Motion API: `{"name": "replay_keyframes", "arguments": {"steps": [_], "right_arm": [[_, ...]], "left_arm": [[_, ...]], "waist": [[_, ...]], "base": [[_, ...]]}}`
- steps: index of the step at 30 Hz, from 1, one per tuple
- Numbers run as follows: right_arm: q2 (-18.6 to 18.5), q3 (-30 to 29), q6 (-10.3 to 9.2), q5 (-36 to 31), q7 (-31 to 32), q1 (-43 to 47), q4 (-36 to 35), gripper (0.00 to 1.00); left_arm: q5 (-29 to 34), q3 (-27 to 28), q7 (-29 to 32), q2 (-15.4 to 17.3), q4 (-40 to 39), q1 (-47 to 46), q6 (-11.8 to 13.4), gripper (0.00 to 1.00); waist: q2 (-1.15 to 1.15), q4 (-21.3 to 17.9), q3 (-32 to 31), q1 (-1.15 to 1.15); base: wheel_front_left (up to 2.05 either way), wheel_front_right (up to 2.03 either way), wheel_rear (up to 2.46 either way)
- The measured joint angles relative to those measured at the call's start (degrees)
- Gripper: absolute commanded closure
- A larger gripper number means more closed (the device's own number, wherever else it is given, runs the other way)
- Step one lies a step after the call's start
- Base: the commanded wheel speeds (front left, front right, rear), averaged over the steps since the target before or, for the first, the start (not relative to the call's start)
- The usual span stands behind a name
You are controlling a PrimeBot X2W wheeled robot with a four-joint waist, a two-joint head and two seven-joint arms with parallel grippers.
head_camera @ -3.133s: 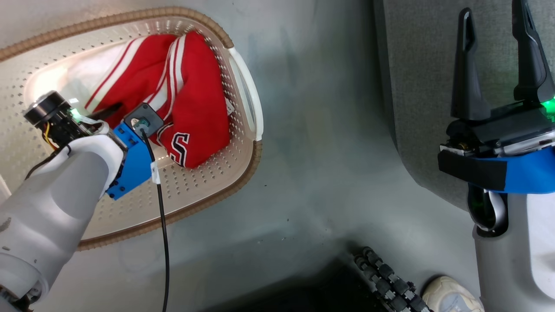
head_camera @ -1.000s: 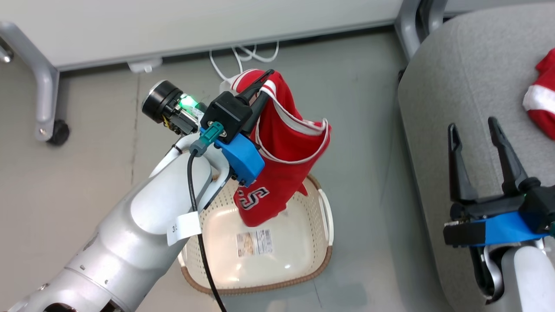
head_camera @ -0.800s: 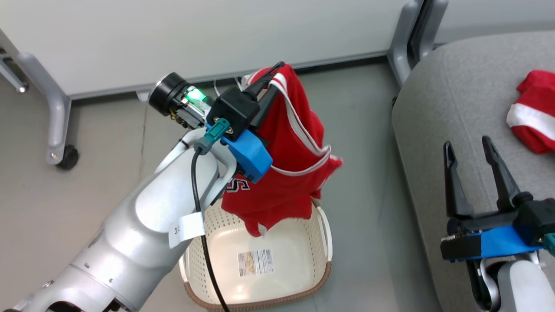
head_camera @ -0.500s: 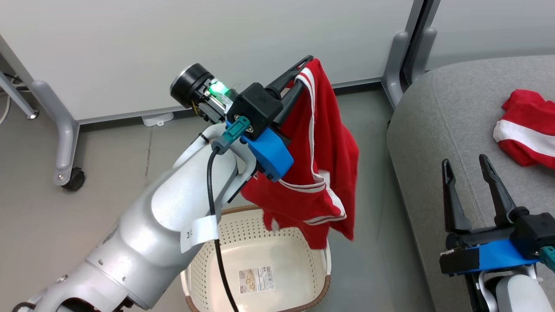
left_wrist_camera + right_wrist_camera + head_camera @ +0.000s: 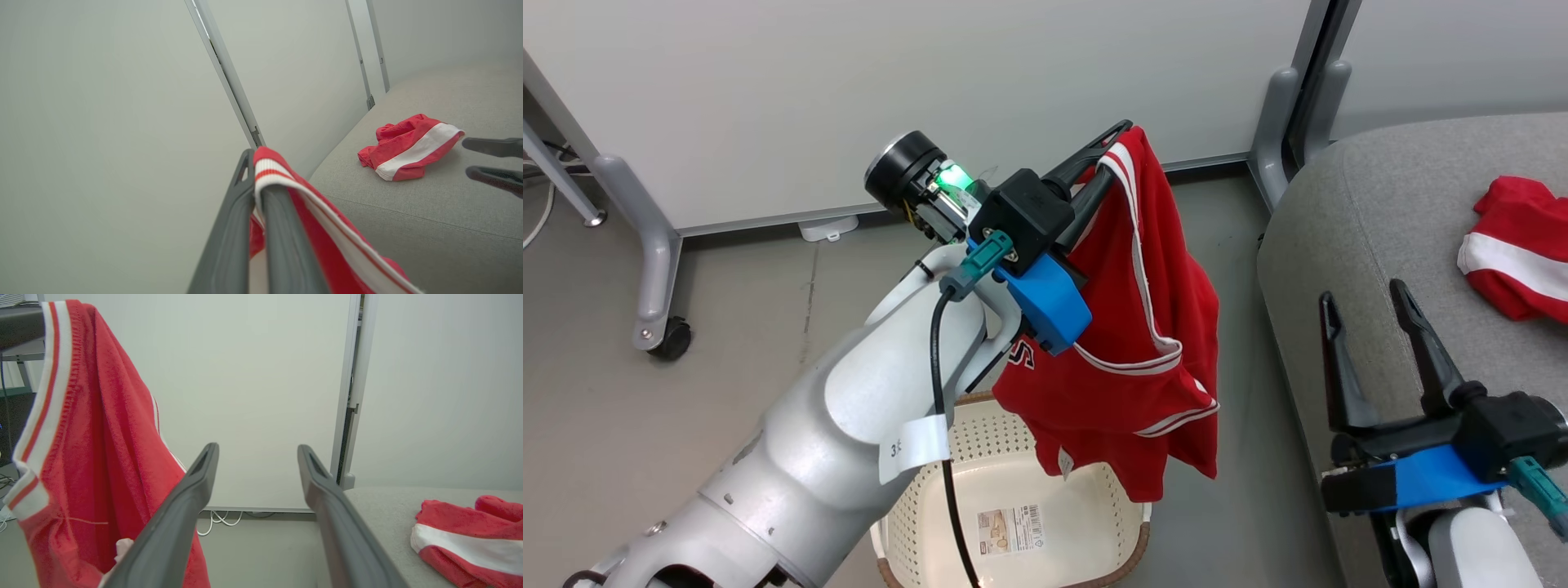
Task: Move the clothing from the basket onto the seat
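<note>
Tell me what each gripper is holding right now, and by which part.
The left gripper is shut on the red jersey, pinching its white-striped trim edge at the top; the rest hangs free. The right gripper is open and holds nothing.

White panels (image 5: 768, 98) stand on grey legs (image 5: 658, 269), one with a black caster (image 5: 673, 339).
</note>
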Motion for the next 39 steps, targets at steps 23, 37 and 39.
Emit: {"name": "replay_keyframes", "arguments": {"steps": [23, 37, 39], "right_arm": [[0.16, 18.81, 0.0, 0.89, -0.01, -17.25, 9.21, 0.0], [0.64, 20.41, 0.0, -1.07, 0.0, -24.72, 25.44, 1.0], [0.68, 20.41, 0.0, -0.98, 0.0, -25.12, 25.81, 1.0]], "left_arm": [[0.75, -0.31, 0.0, -2.21, -0.49, -0.52, -0.16, 1.0], [1.23, -0.38, 0.0, -3.52, -1.24, -1.4, -0.63, 1.0], [1.23, -0.3, 0.01, -3.58, -1.24, -1.4, -0.64, 1.0]], "waist": [[0.0, 1.91, 3.25, 0.01], [0.0, 3.59, 5.14, 0.01], [0.0, 3.59, 5.13, 0.01]], "base": [[0.0, 0.0, 0.0], [0.0, 0.0, 0.0], [0.0, 0.0, 0.0]]}}
